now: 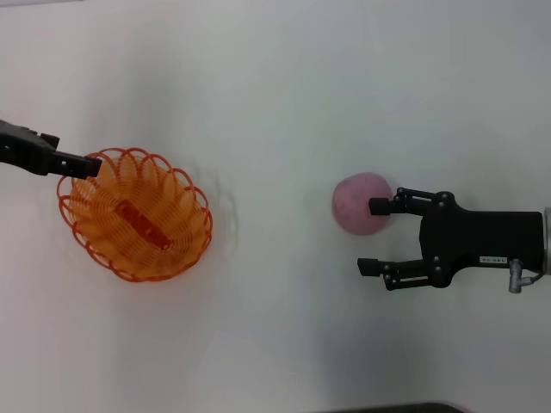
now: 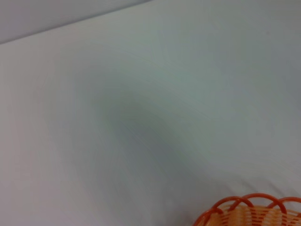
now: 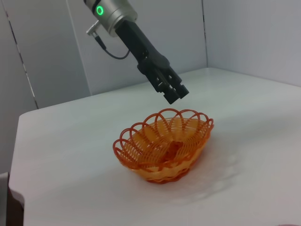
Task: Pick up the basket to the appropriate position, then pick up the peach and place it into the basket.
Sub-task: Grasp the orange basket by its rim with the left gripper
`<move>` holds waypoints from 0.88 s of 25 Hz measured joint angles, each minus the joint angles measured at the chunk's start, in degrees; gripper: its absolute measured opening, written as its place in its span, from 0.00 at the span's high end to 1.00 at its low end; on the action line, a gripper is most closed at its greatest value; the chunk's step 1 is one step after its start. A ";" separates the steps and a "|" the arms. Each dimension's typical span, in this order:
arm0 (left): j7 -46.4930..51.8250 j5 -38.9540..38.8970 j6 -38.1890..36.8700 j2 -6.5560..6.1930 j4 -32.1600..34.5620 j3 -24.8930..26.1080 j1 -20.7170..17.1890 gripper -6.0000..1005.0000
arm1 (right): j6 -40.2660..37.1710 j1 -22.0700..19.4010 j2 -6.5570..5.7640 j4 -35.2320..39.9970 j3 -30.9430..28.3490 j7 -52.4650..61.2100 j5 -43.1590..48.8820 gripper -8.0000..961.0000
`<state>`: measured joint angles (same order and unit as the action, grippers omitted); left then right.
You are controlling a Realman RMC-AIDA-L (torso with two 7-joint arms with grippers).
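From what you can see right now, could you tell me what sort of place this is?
Probably a robot test bench: a bare white table with plain grey wall panels behind, holding only an orange wire basket and a peach between two grippers.

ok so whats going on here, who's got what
Nothing is being held. The orange basket sits on the white table on the robot's left, and the left gripper hangs just above its far rim with fingers open, not gripping it. On the right, the right gripper is open beside the pink peach, with one fingertip at the fruit's edge and the other clear of it. The peach isn't in the basket yet.
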<state>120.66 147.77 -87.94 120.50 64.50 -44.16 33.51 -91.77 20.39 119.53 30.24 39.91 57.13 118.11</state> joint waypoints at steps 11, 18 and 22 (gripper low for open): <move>0.60 5.06 0.66 0.12 -1.46 -3.05 3.09 0.16 | -0.07 0.00 0.00 0.00 0.08 0.00 0.04 0.03; 0.62 5.18 1.13 0.17 -1.93 -3.90 3.46 0.16 | -0.02 0.00 0.00 0.00 0.09 -0.11 0.02 0.03; 0.72 6.49 3.30 0.28 -4.25 -5.22 3.98 0.17 | 0.13 0.00 0.00 0.00 0.09 -0.15 0.01 0.03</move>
<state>121.38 154.27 -84.64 120.78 60.25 -49.39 37.49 -91.64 20.39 119.53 30.24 39.99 56.98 118.12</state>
